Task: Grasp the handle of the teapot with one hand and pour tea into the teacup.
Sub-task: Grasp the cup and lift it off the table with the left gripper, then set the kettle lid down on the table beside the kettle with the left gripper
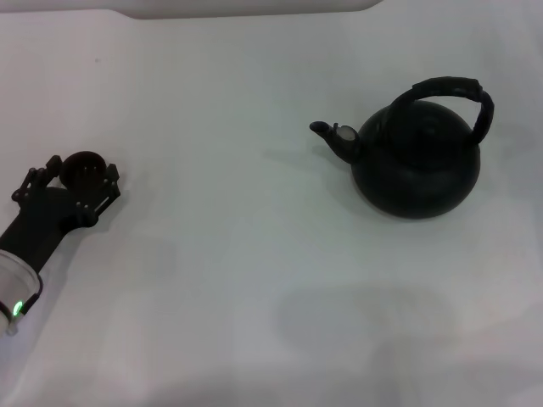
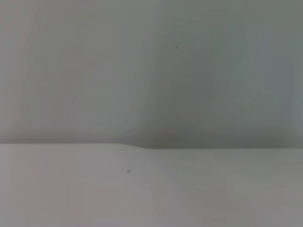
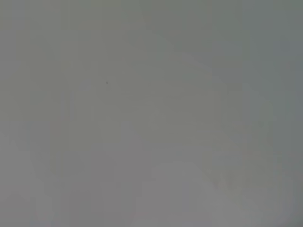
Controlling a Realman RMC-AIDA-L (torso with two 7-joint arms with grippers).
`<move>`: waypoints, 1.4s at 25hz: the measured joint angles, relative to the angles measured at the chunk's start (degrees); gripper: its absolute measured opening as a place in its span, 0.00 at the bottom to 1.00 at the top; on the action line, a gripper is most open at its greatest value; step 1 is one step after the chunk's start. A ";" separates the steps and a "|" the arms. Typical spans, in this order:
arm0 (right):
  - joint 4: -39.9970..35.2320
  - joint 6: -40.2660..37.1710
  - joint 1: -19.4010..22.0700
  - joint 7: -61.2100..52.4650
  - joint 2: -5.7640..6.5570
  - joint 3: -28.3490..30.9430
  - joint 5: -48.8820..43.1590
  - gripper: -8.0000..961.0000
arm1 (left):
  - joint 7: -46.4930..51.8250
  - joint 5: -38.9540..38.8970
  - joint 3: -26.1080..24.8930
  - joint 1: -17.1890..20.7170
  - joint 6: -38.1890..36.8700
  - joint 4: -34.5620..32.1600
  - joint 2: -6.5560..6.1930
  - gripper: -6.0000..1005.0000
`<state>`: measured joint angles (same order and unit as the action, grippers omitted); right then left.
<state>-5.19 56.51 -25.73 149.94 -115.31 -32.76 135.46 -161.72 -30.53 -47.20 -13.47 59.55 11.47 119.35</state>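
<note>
The matte black teapot stands on the white table at the right, its spout with a pale spot pointing left. Its black ribbed handle arches over the top, and nothing holds it. The tiny dark teacup sits at the far left, right at the tip of my left gripper, whose black frame reaches around both sides of it. The left arm, with its green light, enters from the lower left. My right gripper is out of view. Both wrist views show only pale blank surfaces.
The white table spreads between the cup and the teapot. A pale raised edge runs along the back. A faint shadow lies on the table in front of the teapot.
</note>
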 joint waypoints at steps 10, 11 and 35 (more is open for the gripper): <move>0.00 0.00 0.11 0.09 0.00 -0.02 0.16 0.67 | 0.00 -0.13 0.00 -0.13 -0.92 -0.14 0.00 0.88; 0.00 0.00 0.14 0.09 0.00 -0.02 0.17 0.67 | 0.00 -0.10 0.00 -0.17 -0.92 -0.14 0.00 0.88; -0.09 0.00 0.10 0.15 0.00 -0.02 0.34 0.67 | 0.00 5.21 5.11 -2.27 0.01 4.40 -0.02 0.69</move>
<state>-5.28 56.51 -25.63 150.09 -115.31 -32.78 135.80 -161.72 -25.31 -42.09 -15.74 59.55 15.87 119.33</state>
